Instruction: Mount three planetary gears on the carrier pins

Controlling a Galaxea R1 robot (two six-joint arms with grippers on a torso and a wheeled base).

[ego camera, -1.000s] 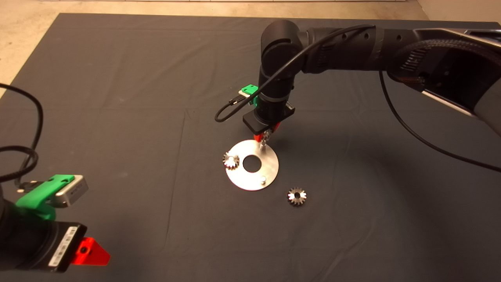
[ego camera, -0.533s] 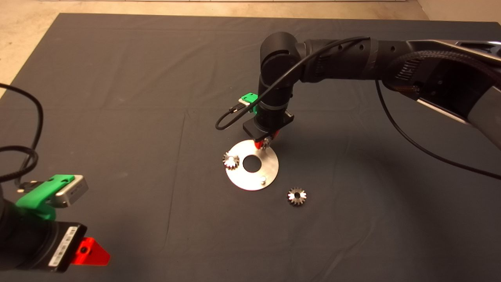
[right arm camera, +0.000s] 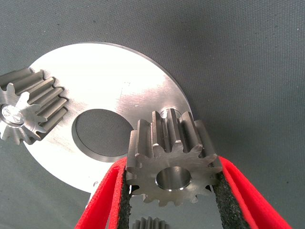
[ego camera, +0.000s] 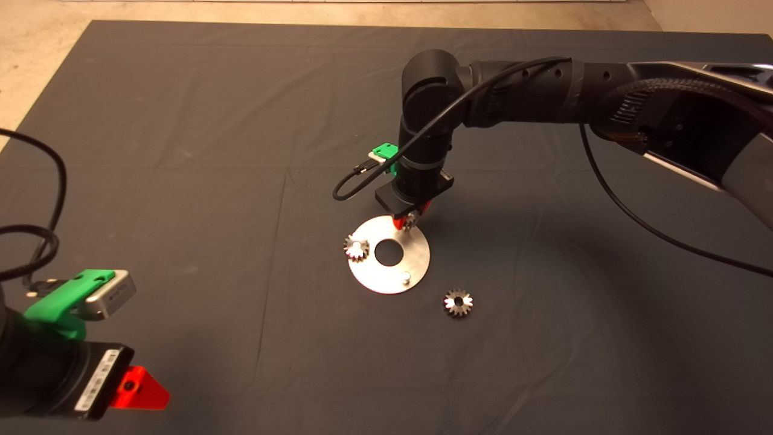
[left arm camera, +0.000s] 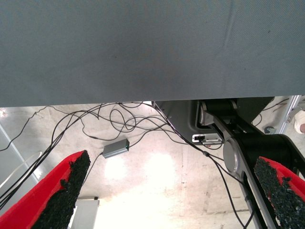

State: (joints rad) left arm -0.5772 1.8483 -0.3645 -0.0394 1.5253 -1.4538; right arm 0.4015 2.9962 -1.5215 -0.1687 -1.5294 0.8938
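Gripping one of the planetary gears (right arm camera: 172, 164) between its two red fingers (right arm camera: 102, 200), the right gripper (ego camera: 410, 219) stands over the far rim of the silver disc (ego camera: 416, 260), which lies near the middle of the bench mat (ego camera: 181, 151). The jaws are clenched on the gear's toothed flanks, pads touching teeth on both sides. The held gear's bore is open and unfilled; in the right wrist view the top of a carrier pin (right arm camera: 169, 113) shows just beyond the gear's teeth, so the gear is not seated on it. Whether the gear touches that pin cannot be told.

A second gear (ego camera: 356, 248) sits on the pin at the disc's rim towards the bench's left edge, the pin end visible in its bore. A third gear (ego camera: 458, 302) lies flat on the mat, apart from the disc, towards the near right. One pin (ego camera: 406, 278) on the disc's near side stands bare.

The left gripper (ego camera: 130, 388) is parked at the near left corner of the bench, its jaws released and spread wide, nothing between the pads (left arm camera: 66, 191). Its wrist view shows the floor with loose cables (left arm camera: 119, 121).
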